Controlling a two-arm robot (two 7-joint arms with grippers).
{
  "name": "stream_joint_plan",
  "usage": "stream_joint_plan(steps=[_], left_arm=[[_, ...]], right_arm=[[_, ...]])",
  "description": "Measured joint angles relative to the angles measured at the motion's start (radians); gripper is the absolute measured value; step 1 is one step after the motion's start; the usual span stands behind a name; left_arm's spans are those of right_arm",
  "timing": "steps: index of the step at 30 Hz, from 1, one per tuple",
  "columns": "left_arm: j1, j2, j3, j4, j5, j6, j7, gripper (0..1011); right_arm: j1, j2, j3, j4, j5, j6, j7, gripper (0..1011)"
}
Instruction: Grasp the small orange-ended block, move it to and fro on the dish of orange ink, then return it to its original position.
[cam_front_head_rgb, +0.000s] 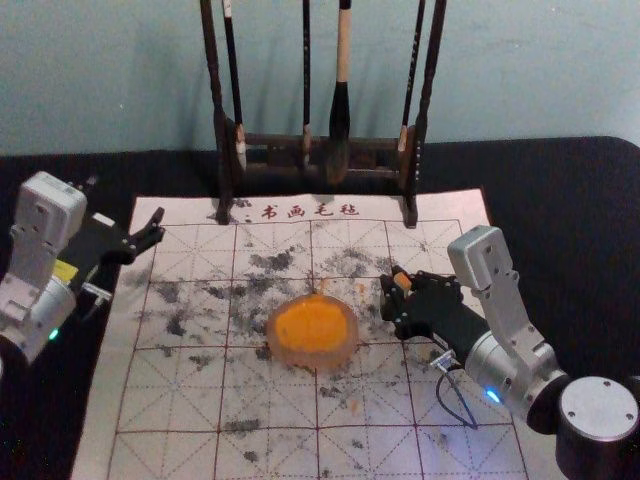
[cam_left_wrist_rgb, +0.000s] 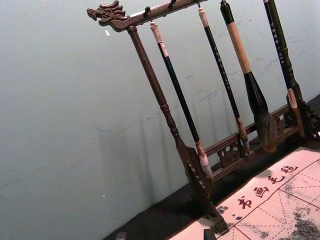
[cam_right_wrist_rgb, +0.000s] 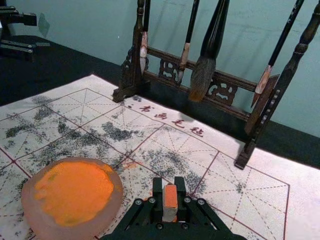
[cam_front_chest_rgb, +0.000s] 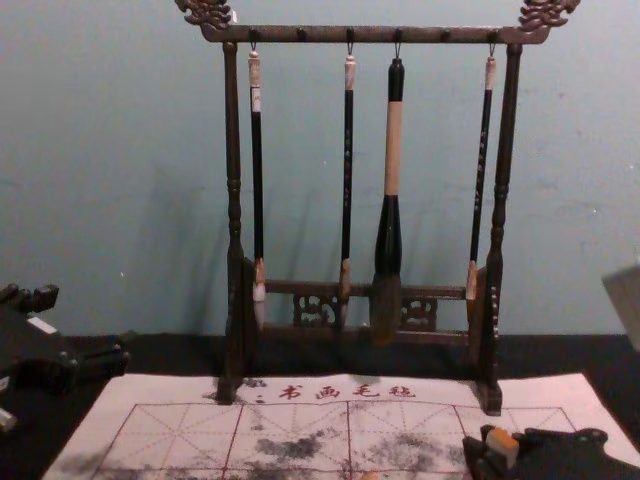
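Block (cam_front_head_rgb: 402, 281) sits clamped in right gripper (cam_front_head_rgb: 395, 290), two o'clock from dish (cam_front_head_rgb: 315, 359); left gripper (cam_front_head_rgb: 126, 200) idles, ten o'clock, fingers apart.

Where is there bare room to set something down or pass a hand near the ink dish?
Bare, smudged mat borders the dish on its left and near sides, this side of the left gripper. Crowded: right of the dish, where the right gripper holds the block, and the far edge, where the brush rack stands.
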Motion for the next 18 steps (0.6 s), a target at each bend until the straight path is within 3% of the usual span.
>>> stream_joint_plan(steps=[18], left_arm=[[0.0, 0.0, 0.0, 0.0, 0.0, 0.0, 0.0, 1001]], right_arm=[[0.0, 0.0, 0.0, 0.0, 0.0, 0.0, 0.0, 112]])
